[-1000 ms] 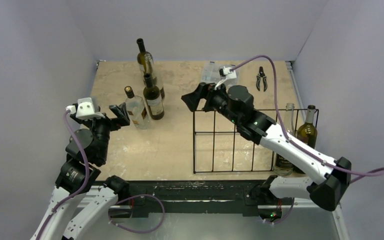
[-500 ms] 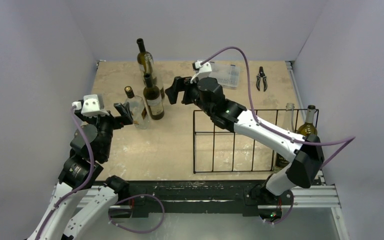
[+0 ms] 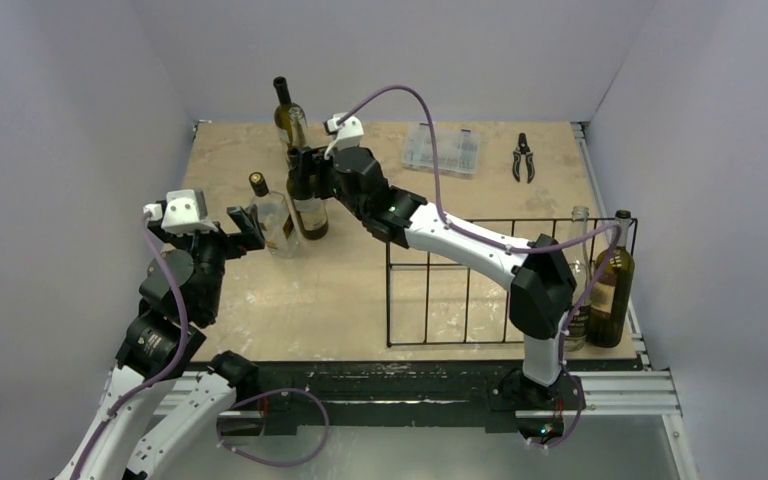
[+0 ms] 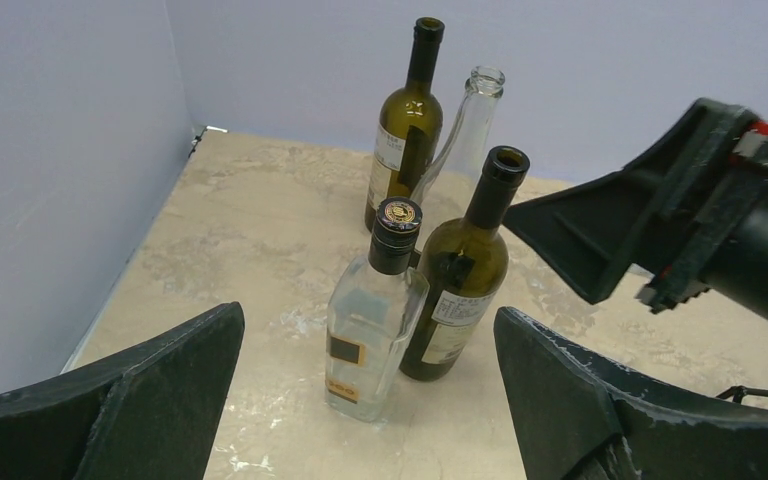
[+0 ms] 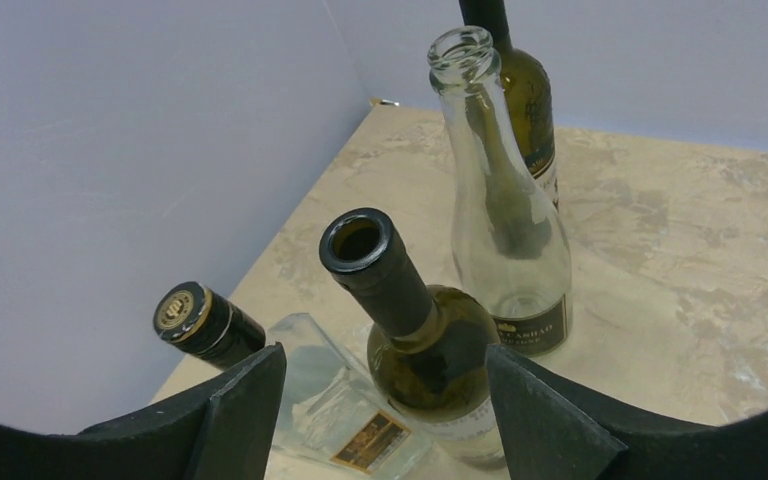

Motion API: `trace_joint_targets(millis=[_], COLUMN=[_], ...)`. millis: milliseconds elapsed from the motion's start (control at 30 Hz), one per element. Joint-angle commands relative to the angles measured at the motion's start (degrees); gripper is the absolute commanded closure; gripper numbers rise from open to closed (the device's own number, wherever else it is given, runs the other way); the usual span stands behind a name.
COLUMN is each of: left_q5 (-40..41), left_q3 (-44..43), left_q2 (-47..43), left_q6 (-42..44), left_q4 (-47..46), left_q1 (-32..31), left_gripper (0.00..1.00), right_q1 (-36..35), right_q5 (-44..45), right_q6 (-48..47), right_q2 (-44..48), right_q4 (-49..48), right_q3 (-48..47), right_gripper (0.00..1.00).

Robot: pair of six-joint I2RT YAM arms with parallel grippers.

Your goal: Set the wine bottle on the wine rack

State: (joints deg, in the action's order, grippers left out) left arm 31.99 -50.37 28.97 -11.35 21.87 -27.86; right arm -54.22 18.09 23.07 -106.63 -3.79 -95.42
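Observation:
A dark green wine bottle (image 3: 307, 205) with an open mouth stands upright left of the middle. My right gripper (image 3: 300, 172) reaches over from the right. Its jaws straddle the bottle's neck and shoulder (image 5: 430, 340), open, with a gap on each side. The right gripper (image 5: 380, 365) holds nothing. A clear square bottle (image 4: 370, 330) with a black cap stands just left of the wine bottle (image 4: 460, 290). My left gripper (image 3: 245, 228) stands open beside it, empty (image 4: 370, 400). The black wire wine rack (image 3: 480, 285) stands to the right.
A dark bottle (image 3: 282, 105) and a clear glass bottle (image 5: 505, 240) stand behind the wine bottle. Two more bottles (image 3: 610, 285) stand at the rack's right end. A clear plastic box (image 3: 443, 150) and pliers (image 3: 523, 157) lie at the back right. Walls close in on both sides.
My right arm has swung left from above the rack to the wine bottle's neck, and its jaws have narrowed somewhat. The left arm has barely moved.

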Motion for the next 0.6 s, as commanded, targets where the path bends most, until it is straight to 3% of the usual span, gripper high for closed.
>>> trace_joint_targets(millis=[0,167,300,567], left_q5=[-0.2,-1.5,-1.1,-1.3], left_q3=[-1.1,-1.4,-1.3,-1.2], left_q2=[-0.1,-0.4,-0.6,0.3], left_q6=[0.0,-0.2,0.2,-0.1], left_q4=[-2.2,-2.0,-2.0,-2.0], left_q1=[-0.3,-0.3,-0.3,-0.3], left_gripper=[0.04,0.05,0.05,0.06], right_q1=[-0.6,-0.9,-1.6,-3.0], right_q5=[3.1,6.0,8.9,14.1], right_q6=[-0.6,-0.8,-3.7,-8.6], right_q2=[-3.2,-7.6,-10.3,-14.2], right_q4=[-3.4,-2.6,-1.9,-3.2], right_q3=[-5.2,-9.0,-11.7,-14.5], right_gripper=[0.25,0.31,0.43,0.42])
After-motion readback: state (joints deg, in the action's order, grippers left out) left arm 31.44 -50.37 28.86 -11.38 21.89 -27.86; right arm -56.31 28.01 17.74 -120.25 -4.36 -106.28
